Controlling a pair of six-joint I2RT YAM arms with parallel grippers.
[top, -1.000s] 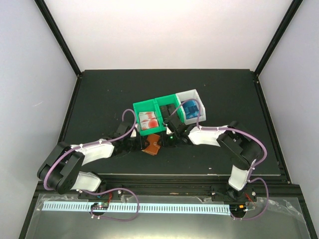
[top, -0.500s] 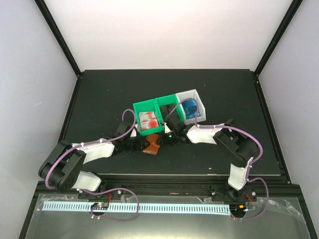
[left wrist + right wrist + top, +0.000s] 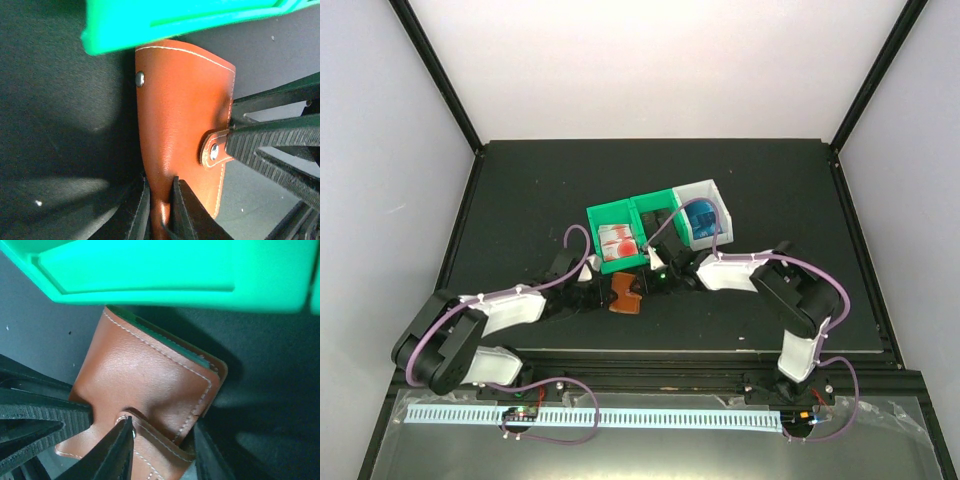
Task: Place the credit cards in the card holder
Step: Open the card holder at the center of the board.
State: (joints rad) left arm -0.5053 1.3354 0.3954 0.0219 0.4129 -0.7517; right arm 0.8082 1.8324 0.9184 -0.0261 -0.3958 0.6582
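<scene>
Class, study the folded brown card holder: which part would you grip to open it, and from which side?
Grip the short snap tab on the card holder: a thin flap overlapping the cover's stitched edge, likely pinchable. Approach from that edge, where the right gripper sits; the left gripper clamps another end.

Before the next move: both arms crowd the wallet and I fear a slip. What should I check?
1. Left gripper pinching the card holder: ok, clamped on its edge.
2. Right gripper on the snap tab: straddles it; clamped, cannot tell.
3. Card holder opened: not ok, folded shut.
4. Cards ready: ok, red-and-white cards in the green bin, blue cards in the white bin.
5. Gap between card holder and green bin: cannot tell.
</scene>
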